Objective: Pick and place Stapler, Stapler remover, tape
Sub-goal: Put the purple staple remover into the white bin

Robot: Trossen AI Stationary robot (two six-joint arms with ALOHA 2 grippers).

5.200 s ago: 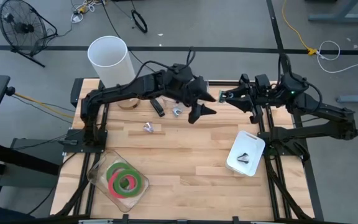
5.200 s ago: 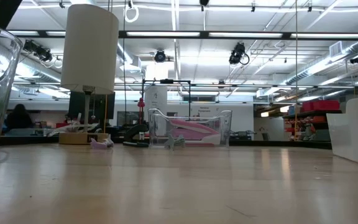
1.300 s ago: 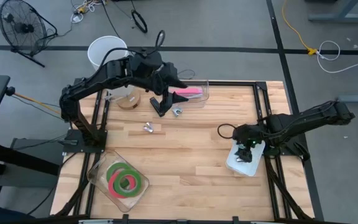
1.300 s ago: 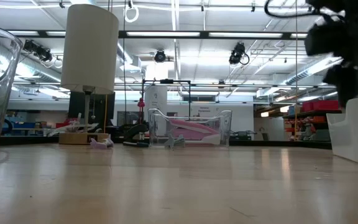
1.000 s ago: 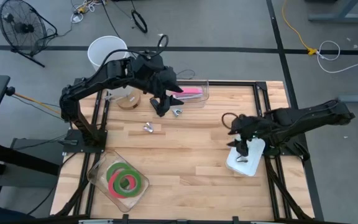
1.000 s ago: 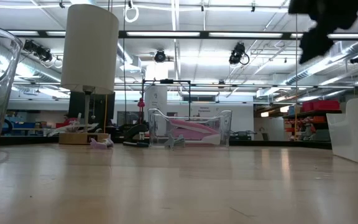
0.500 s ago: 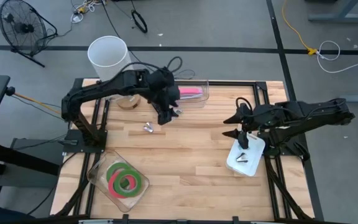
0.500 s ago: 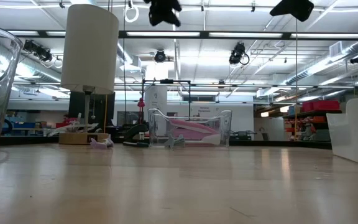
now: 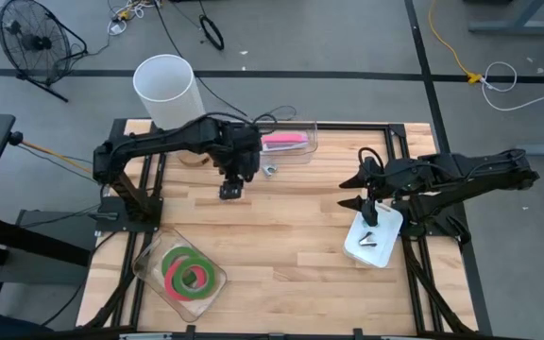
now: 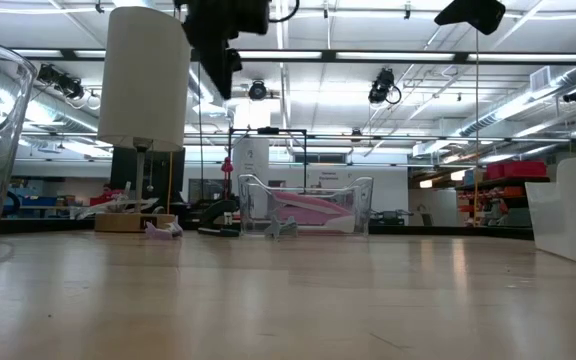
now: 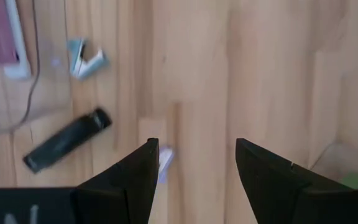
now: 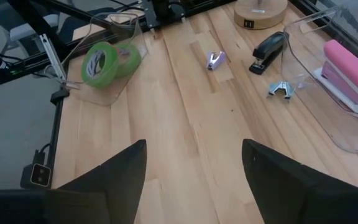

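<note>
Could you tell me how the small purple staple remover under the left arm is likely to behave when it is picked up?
The staple remover looks small and light, so it may skid on the smooth wooden table if nudged. Its short, splayed shape offers little grip surface. The open left end effector hovers over it, so a centred close seems advisable.

Two tape rolls (image 9: pixel 189 273), two staplers, one black (image 12: pixel 266 45) and one pink (image 9: pixel 282 140), and three small staple removers (image 12: pixel 215 60).

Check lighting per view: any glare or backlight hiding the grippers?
Low view: ceiling lights backlight the scene; left gripper and right gripper read as black silhouettes, and the table carries a sheen. High view: even light, soft shadows. Right wrist view: glints along the clear bin rim.
</note>
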